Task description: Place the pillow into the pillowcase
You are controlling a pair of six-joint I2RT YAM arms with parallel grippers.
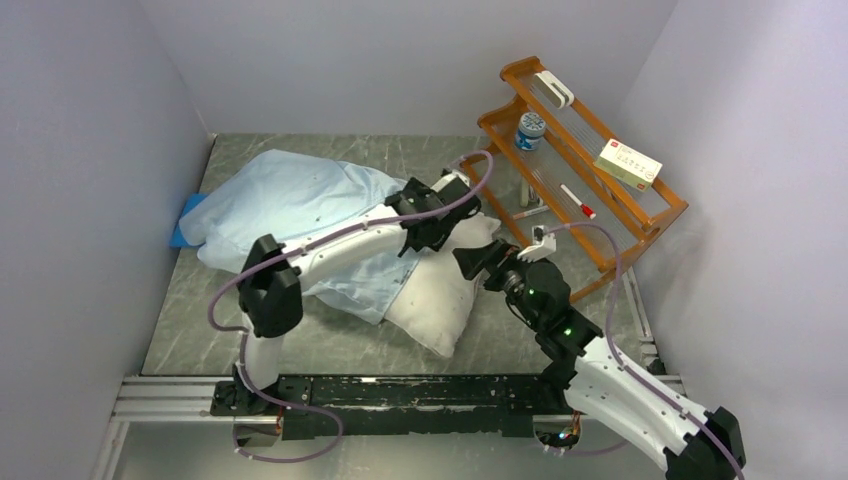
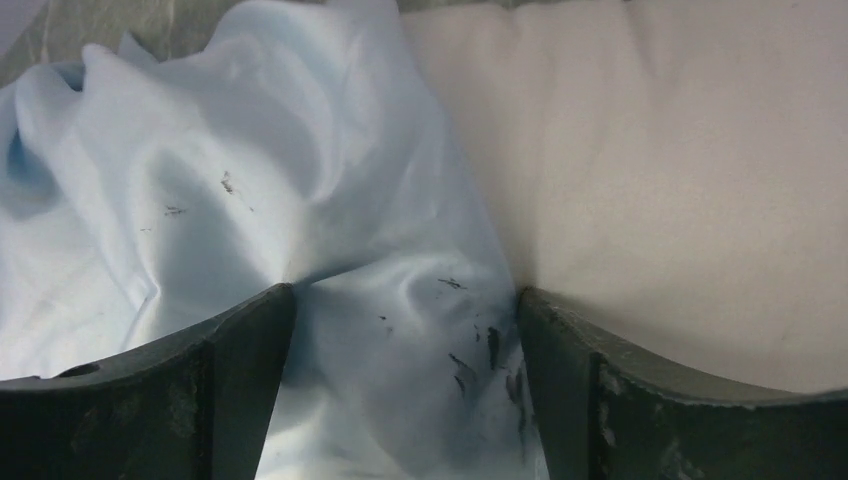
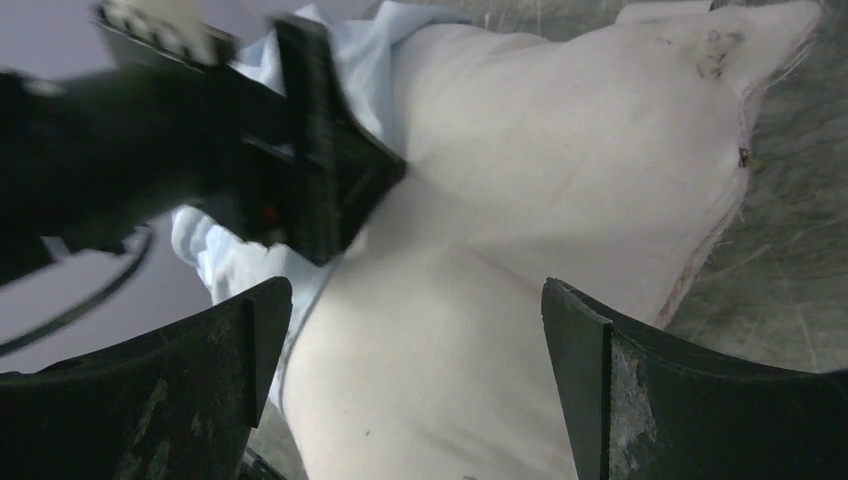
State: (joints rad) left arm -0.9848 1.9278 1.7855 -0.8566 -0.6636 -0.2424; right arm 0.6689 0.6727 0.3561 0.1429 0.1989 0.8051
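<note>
The white pillow lies mid-table, its left part inside or under the light-blue pillowcase, which spreads to the back left. My left gripper is open and presses down at the pillowcase's edge where it meets the pillow. In the left wrist view a fold of the pillowcase lies between the fingers, and the pillow is by the right finger. My right gripper is open just above the pillow. The right wrist view also shows the left gripper.
An orange wooden rack stands at the back right with a jar, a box and a pen. A bright-blue mat peeks out by the left wall. A metal rail runs along the near edge.
</note>
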